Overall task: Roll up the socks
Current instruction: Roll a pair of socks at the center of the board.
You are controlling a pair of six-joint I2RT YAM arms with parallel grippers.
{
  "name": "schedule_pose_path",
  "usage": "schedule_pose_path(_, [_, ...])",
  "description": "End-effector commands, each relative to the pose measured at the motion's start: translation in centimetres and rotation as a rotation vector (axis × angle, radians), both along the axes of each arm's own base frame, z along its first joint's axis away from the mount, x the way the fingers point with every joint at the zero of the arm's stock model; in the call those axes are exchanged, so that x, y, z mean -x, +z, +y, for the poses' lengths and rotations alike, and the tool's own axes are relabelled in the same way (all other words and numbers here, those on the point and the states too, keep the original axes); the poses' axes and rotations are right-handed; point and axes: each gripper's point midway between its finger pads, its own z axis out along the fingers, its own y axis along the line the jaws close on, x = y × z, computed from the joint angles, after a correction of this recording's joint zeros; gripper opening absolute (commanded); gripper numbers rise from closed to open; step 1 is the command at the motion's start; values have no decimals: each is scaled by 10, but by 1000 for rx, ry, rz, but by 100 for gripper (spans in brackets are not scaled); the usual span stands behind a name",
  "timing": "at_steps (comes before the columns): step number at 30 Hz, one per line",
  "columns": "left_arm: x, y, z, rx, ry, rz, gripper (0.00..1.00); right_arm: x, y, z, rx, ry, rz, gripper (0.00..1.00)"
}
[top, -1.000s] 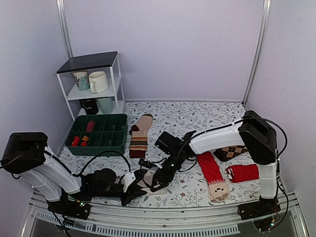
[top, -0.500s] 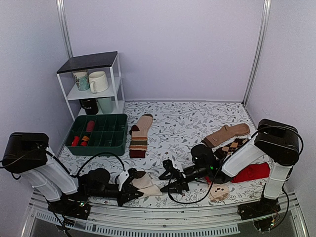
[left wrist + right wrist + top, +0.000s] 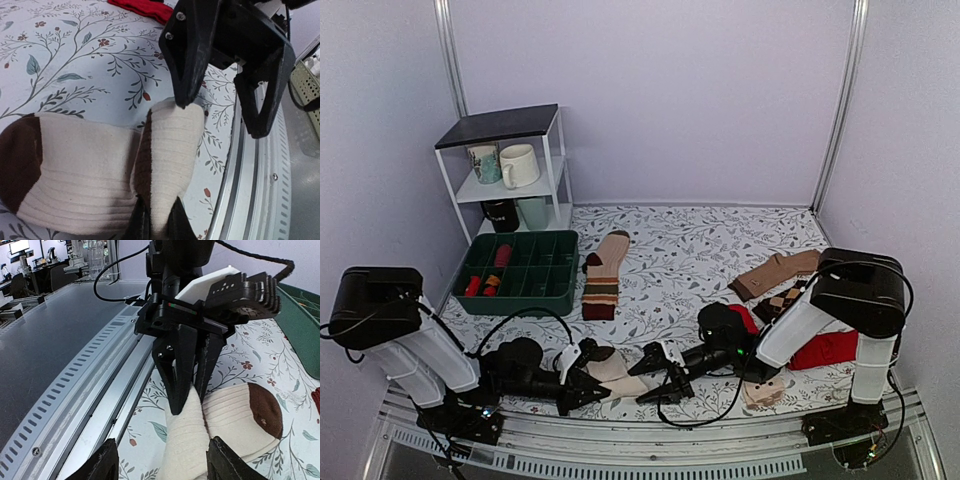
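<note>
A cream-white sock (image 3: 612, 372) with a dark brown band lies folded near the table's front edge. My left gripper (image 3: 582, 387) is shut on a raised fold of it. In the left wrist view the fingertips (image 3: 138, 223) pinch the cream fold of the sock (image 3: 90, 165). My right gripper (image 3: 651, 377) faces it from the right, open, with its jaws either side of the fold's free end. The right wrist view shows that sock (image 3: 230, 410) between my spread fingers (image 3: 100, 462), and the left gripper (image 3: 187, 402) just beyond.
A green compartment tray (image 3: 566, 268) stands at the left, with a white shelf (image 3: 500, 125) of mugs behind it. A striped tan sock (image 3: 604, 275) lies mid-table. Red socks (image 3: 830, 348), a brown sock (image 3: 775, 272) and an argyle one (image 3: 785, 298) lie right. The metal rail (image 3: 620, 440) runs along the front.
My right gripper has risen a little, opened wider and come in at the sock's end. The left gripper keeps its pinch.
</note>
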Motion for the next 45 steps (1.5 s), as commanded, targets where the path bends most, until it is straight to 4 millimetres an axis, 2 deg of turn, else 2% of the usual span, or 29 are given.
schedule_pose_path(1, [8,-31,18,-111,-6,71,0,10,-19,5,41,46,23,59])
schedule_pose_path(8, [9,-30,18,-108,-10,72,0,4,-37,10,96,27,37,57])
schedule_pose_path(16, [9,-30,18,-106,-11,72,0,-12,-55,11,158,-65,4,57])
schedule_pose_path(19, [9,-30,18,-105,-13,73,0,-20,-55,11,161,-105,-29,59])
schedule_pose_path(26, [10,-30,17,-104,-18,73,0,-36,-39,14,129,-133,-39,61])
schedule_pose_path(31, [9,-30,18,-105,-14,73,0,-37,-47,13,157,-131,-54,61])
schedule_pose_path(39, [9,-31,17,-105,-17,73,0,-23,-52,9,184,-60,-9,55])
schedule_pose_path(42, [9,-31,16,-106,-20,74,0,-21,-51,11,184,-50,13,51])
schedule_pose_path(45, [9,-31,16,-106,-21,73,0,-24,-47,17,183,-55,25,51])
